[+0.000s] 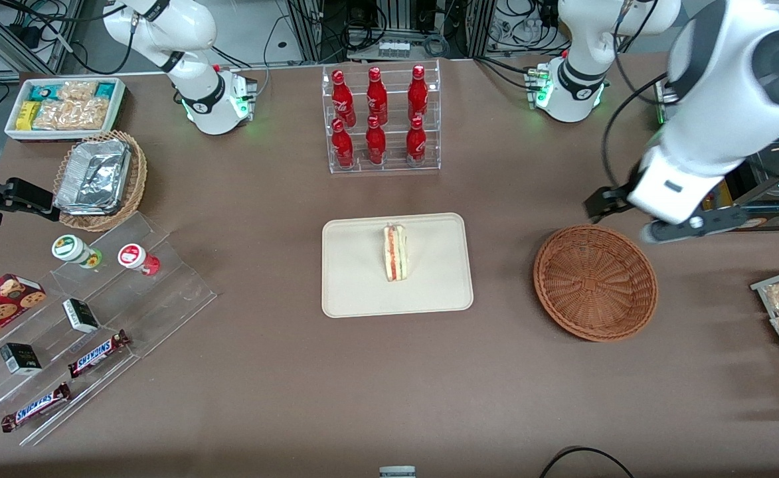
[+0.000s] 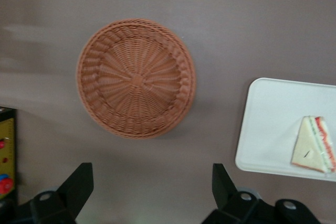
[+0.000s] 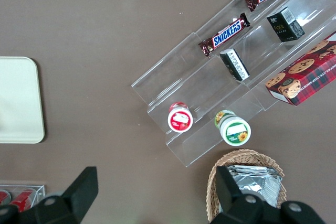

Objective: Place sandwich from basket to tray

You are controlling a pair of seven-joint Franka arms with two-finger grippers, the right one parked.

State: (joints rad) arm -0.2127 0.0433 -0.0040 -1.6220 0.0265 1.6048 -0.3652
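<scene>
1. The gripper hangs above the tabletop toward the working arm's end, fingers spread wide, holding nothing.
2. The basket sits below it, with nothing in it.
3. The sandwich lies mid-tray, near the tray's farther edge.
4. Two bars reading "SNICKERS" lie on the clear stepped stand toward the parked arm's end.

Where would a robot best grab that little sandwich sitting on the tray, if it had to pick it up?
Probably from above, closing on the two flat bread faces. The sandwich stands on edge on the tray, filling stripe up, so those broad faces give the fingers parallel sides. The gripper is open, hanging high above the table near the empty basket.
</scene>
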